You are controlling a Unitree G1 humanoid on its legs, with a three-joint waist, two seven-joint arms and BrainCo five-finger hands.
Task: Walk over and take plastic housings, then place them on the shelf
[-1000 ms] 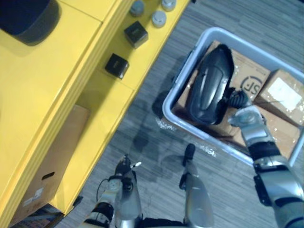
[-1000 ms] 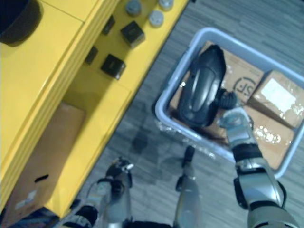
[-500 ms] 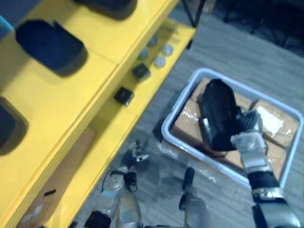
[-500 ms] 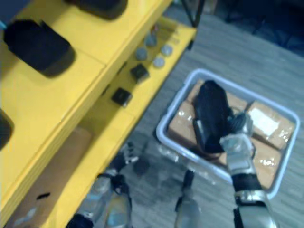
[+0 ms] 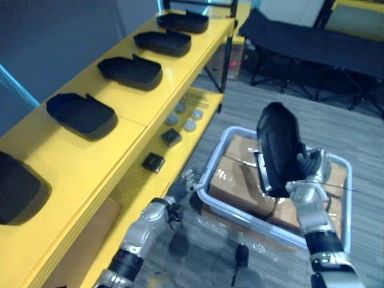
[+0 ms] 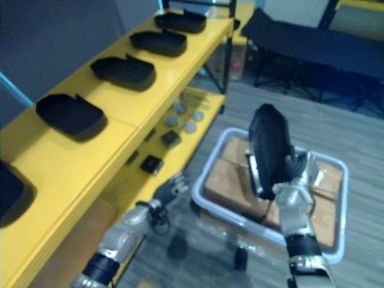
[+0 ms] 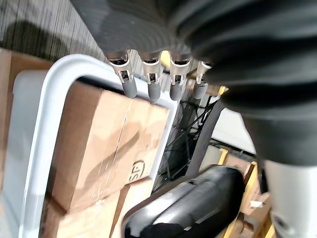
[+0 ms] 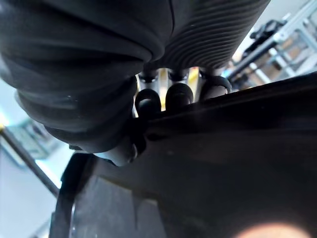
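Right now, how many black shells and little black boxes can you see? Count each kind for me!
Black housings: 6, with 5 on the yellow shelf and 1 in the right hand
Small black boxes: 4
Total: 10

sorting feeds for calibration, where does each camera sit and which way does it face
Left eye view: on the head, facing down and forward over yellow shelf, grey bin and black housing; left hand low, right hand gripping the housing.
Right eye view: beside it, same scene and arms.
Left wrist view: on that wrist, looking along straight fingers at the bin's cardboard boxes.
Right wrist view: on that wrist, close against the housing, fingers curled over its edge.
Shared: left wrist and eye views all show bin and housing.
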